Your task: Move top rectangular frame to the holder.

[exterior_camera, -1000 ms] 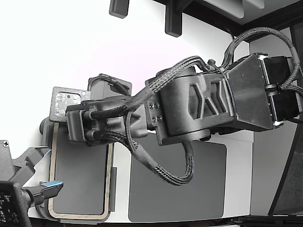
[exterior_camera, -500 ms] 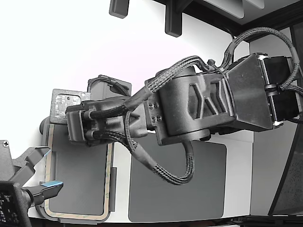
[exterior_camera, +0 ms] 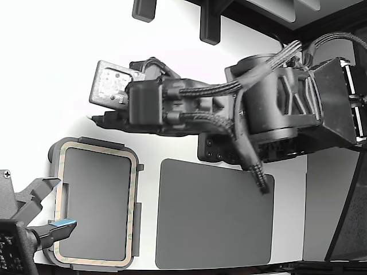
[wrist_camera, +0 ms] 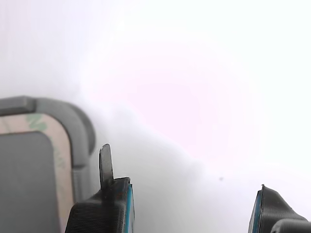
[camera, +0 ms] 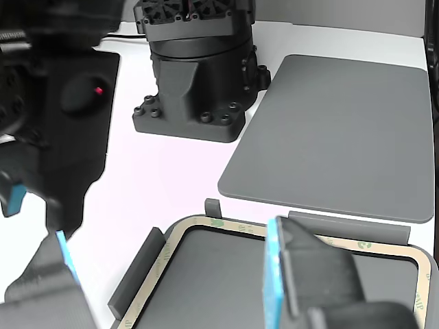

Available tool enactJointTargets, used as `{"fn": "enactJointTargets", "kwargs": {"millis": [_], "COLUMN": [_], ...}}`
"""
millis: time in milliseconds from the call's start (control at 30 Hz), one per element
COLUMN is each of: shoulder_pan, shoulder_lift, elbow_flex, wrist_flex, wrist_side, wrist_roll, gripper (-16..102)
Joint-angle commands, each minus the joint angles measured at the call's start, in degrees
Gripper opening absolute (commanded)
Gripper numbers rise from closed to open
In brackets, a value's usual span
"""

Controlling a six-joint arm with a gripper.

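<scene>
Since 0.5 s ago the arm has swung up and away from the holder [exterior_camera: 55, 153], uncovering it in the exterior view. There, the top rectangular frame [exterior_camera: 133, 172] lies seated inside the holder at the exterior view's lower left, beside the dark grey mat [exterior_camera: 215, 215], with the gripper [exterior_camera: 94, 118] well apart above it over bare white table [exterior_camera: 69, 69].

Wrist view: the gripper [wrist_camera: 192, 194] has its 2 fingers [wrist_camera: 106, 162] spread wide with nothing between them; a corner of the frame [wrist_camera: 59, 145] and holder [wrist_camera: 77, 116] sits off beside 1 finger, not touching.

Other view: the frame [camera: 206, 224] rests flat in the holder [camera: 140, 260], next to the mat [camera: 336, 130] and the arm's base [camera: 195, 82].
</scene>
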Motion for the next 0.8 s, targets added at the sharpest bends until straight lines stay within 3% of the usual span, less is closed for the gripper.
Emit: {"fn": "enactJointTargets", "kwargs": {"millis": [0, 300, 467, 767], "shoulder_pan": [-3.52, -14.24, -16.26, -16.00], "shoulder_lift": [10.55, 37.44, 47.81, 65.30], "elbow_flex": [5.71, 31.46, 41.40, 55.28], "wrist_flex": [-2.29, -14.94, -17.84, -17.14], "wrist_side": [-0.18, -8.88, -11.43, -11.43], "wrist_roll": [-4.83, -9.23, -9.23, -8.53], "gripper": [100, 100, 100, 100]}}
